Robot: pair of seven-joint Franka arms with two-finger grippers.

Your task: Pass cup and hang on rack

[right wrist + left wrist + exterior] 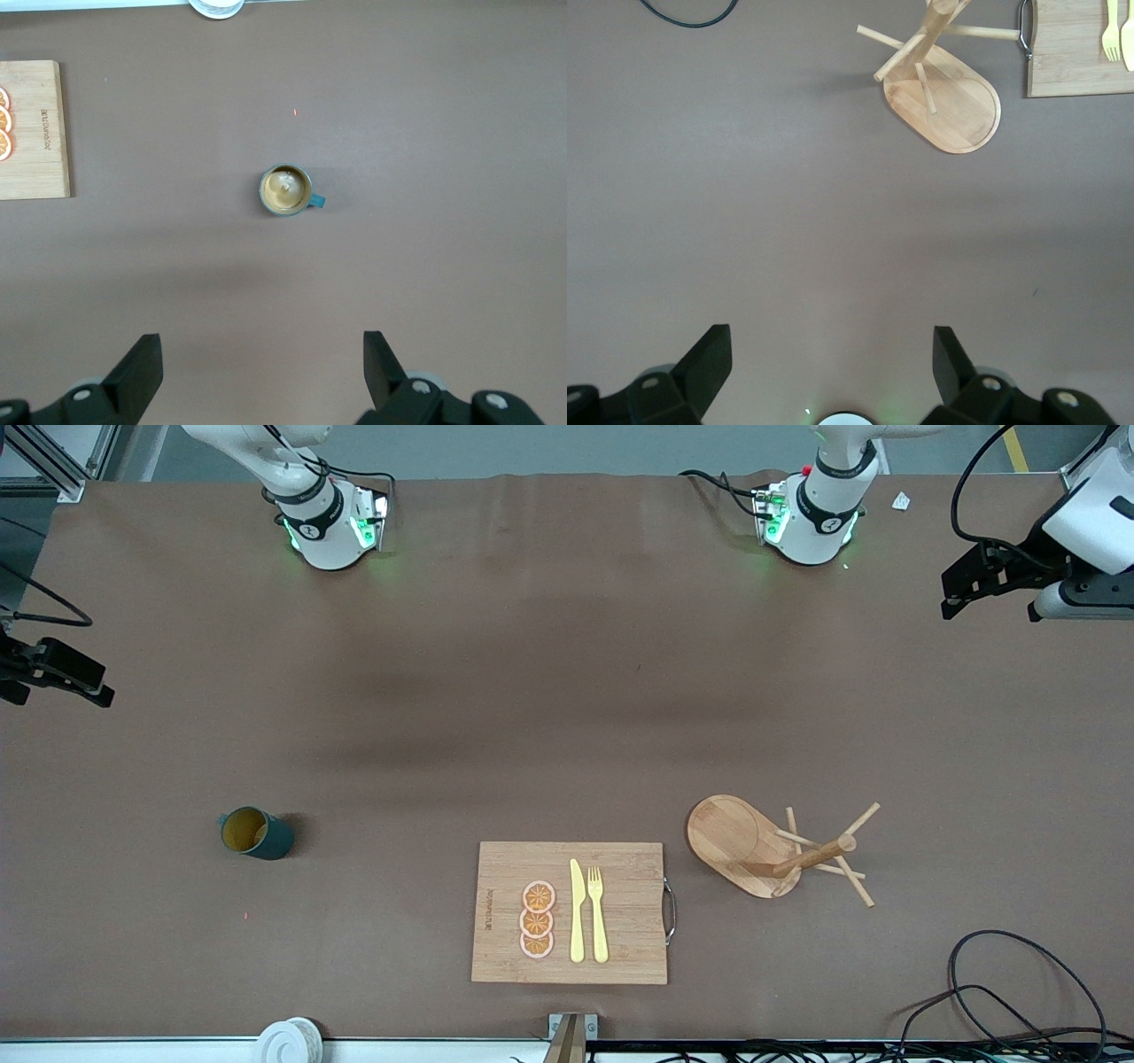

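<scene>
Brown matting is covering the whole table point(567, 691), and the items on it are being listed as follows.

Item, the cup point(255, 833): is being seen standing upright on the mat toward the right arm's end of the table, mouth up, tan inside showing, small handle at its side; it is being touched by nothing. In the right wrist view the cup point(285, 189) is being framed well ahead of the fingers.

Item, the rack point(772, 852): is being seen upright on its oval base toward the left arm's end of the table, just beside the cutting board point(571, 912); no peg is being occupied.

Item, cutting board: is being used to carry three orange slices point(538, 919), a yellow knife point(577, 911) and a yellow fork point(598, 913).

Item, right gripper point(257, 372): is being held high over bare mat near the right-arm edge of the table, fingers spread wide, nothing between them.

Item, left gripper point(831, 365): is being held high over bare mat near the left-arm edge, fingers likewise spread wide and empty, with the rack in its view.

Progress, as judged: nothing is being counted as done. Grasping the cup, passing it between the grippers and hooking its handle on a peg are all being left outstanding.
</scene>
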